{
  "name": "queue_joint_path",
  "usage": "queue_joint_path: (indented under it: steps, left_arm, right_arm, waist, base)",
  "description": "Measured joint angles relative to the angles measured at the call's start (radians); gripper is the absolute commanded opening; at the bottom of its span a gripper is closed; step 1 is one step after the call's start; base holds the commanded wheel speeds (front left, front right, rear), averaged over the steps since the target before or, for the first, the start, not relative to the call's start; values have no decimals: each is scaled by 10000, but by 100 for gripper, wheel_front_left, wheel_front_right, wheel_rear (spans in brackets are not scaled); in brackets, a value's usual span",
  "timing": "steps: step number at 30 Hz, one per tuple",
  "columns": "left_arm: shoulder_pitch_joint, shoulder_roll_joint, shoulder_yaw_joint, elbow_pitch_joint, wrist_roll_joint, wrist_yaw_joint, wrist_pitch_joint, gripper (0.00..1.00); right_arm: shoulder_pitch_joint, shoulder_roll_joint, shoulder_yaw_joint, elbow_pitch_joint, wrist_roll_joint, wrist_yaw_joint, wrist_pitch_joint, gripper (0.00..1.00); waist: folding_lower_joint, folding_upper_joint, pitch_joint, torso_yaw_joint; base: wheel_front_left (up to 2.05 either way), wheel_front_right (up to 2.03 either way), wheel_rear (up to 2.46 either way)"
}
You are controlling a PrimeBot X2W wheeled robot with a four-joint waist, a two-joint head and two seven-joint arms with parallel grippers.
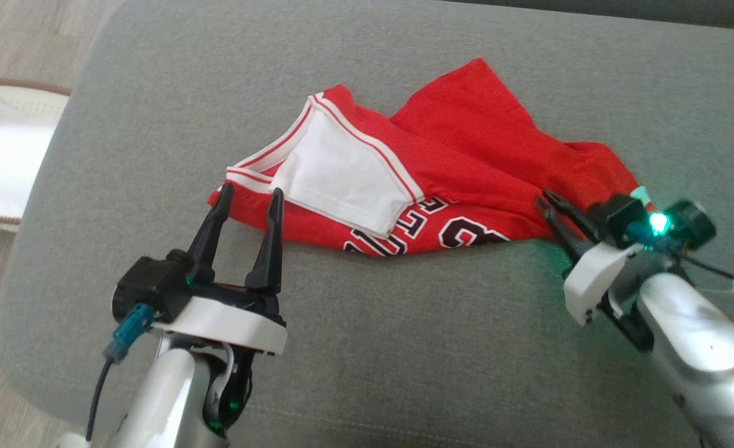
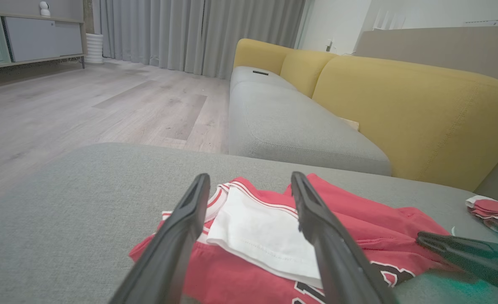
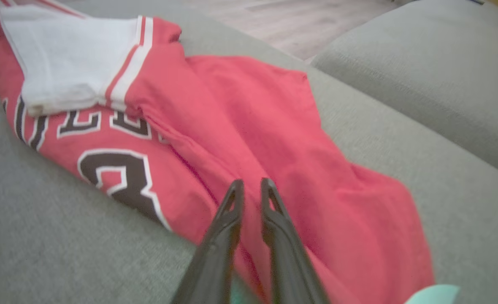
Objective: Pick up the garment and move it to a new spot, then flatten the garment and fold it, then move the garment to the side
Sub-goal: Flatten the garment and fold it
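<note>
A red jersey (image 1: pixel 466 155) with a white panel, white stripes and black lettering lies crumpled on the grey cushion (image 1: pixel 404 323). My left gripper (image 1: pixel 250 191) stands open at the jersey's left edge, and its fingers frame the white panel in the left wrist view (image 2: pixel 250 177). My right gripper (image 1: pixel 544 204) is at the jersey's lower right part. In the right wrist view (image 3: pixel 252 182) its fingers are drawn almost together over the red cloth (image 3: pixel 253 126), and creases run toward them. The right gripper's fingers (image 2: pixel 451 249) also show low at the right of the left wrist view.
A white object with a brown rim (image 1: pixel 0 155) sits on the wood floor past the cushion's left edge. A yellow-backed sofa (image 2: pixel 401 109) with grey seats stands beyond the cushion. A small folded red and white cloth (image 2: pixel 489 209) lies at the far right.
</note>
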Motion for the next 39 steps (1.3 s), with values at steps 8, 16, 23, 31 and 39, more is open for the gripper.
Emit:
queue_joint_path:
  steps: [8, 16, 23, 31, 39]
  left_arm:
    - [14, 0, 119, 13, 6, -2, 0, 100]
    - [316, -4, 380, -10, 8, -8, 0, 100]
    - [693, 2, 489, -73, 19, -13, 0, 100]
    - [718, 2, 439, -111, 17, -58, 0, 100]
    - [1081, 4, 481, -61, 0, -79, 0, 100]
  right_arm:
    - [-382, 136, -715, -623, -1283, 0, -1459, 0]
    - [509, 591, -2284, -3465, -2859, 0, -1672, 0]
    - [1311, 686, -2771, -4964, -2562, 0, -1352, 0]
    - [2631, 1626, -4082, -5202, -1319, 0, -752, 0]
    - [4490, 3133, -5743, -5007, -658, 0, -838, 0]
  waist:
    - [0, 0, -442, -560]
    - [0, 0, -1269, -1129]
    - [-1, 0, -1843, -1366]
    - [0, 0, -1893, -1371]
    - [-1, 0, -1736, -1756]
  base:
    - [0, 0, 0]
    - [0, 0, 0]
    - [0, 0, 0]
    - [0, 0, 0]
    - [0, 0, 0]
